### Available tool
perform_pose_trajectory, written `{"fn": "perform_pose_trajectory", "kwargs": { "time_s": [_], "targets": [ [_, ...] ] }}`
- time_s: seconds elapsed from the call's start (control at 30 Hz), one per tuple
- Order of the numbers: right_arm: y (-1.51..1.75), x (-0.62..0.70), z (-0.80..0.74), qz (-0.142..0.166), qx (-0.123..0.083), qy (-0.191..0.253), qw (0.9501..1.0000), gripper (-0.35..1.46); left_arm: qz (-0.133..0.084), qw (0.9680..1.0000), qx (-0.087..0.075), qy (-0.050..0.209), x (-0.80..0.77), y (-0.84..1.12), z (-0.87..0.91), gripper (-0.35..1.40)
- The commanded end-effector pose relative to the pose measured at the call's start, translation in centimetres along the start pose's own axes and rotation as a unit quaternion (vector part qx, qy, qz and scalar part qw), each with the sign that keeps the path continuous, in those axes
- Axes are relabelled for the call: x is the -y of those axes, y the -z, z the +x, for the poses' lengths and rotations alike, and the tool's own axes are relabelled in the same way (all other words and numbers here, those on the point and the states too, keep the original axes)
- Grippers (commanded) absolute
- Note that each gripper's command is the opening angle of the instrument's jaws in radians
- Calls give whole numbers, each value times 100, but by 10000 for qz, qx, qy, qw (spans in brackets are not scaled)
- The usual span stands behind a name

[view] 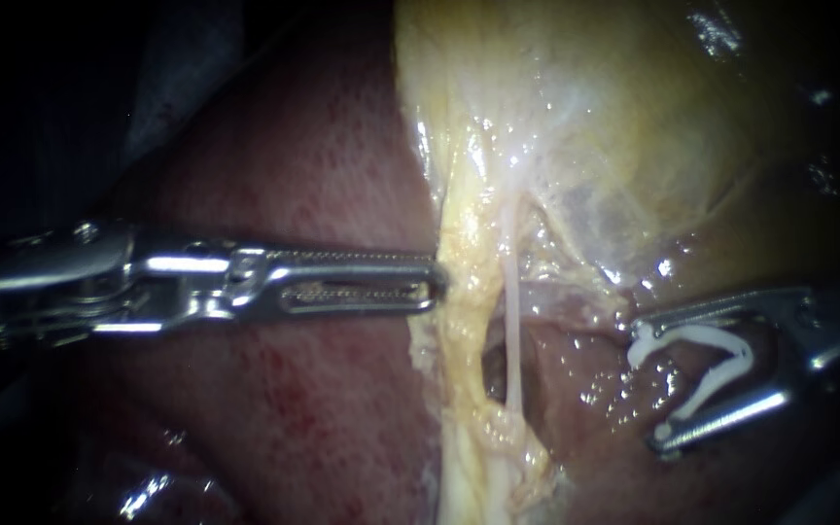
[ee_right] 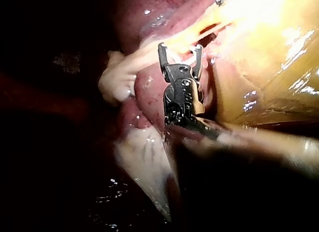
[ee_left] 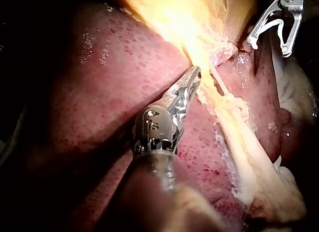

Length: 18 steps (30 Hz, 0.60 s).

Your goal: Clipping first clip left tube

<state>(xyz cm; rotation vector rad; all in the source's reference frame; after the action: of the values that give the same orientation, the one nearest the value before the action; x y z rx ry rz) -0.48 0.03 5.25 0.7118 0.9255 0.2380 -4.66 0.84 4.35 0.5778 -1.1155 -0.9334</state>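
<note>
Endoscope view: left instrument [view: 437, 279] at nine o'clock pinches yellow tissue [view: 461, 331]; right instrument [view: 651, 384] at four o'clock (jaws wide) holds a white clip [view: 712, 334], apart from the thin tube [view: 511, 321].

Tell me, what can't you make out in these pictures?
- Left instrument: whether it holds the yellow tissue; the tissue's edge hides its tip, endoscope view.
- Right instrument with its clip: shaft cut off by the endoscope view's right edge.
- Right wrist view: its shaft is blurred.
</note>
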Motion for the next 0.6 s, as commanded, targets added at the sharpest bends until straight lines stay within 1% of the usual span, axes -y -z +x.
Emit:
{"fn": "perform_pose_trajectory", "kwargs": {
  "time_s": [0.03, 0.23, 0.4, 0.6],
  "targets": [
    [0, 0, 0, -1, 1, -2, 10000, 60, -1, 10000, -1, -1, 1, 0, 0, -35],
    [-1, 1, 1, -4, 0, -4, 10000, 60, 8, 10000, -5, -1, 4, 4, 0, -35],
    [-4, 2, 3, -12, -2, -8, 10000, 60, 27, 10000, -28, 3, 7, 13, 0, -35],
    [-13, 3, 7, -35, -5, -17, 10000, 60, 55, 10000, -35, 24, 22, 32, -5, -35]
  ]
}}
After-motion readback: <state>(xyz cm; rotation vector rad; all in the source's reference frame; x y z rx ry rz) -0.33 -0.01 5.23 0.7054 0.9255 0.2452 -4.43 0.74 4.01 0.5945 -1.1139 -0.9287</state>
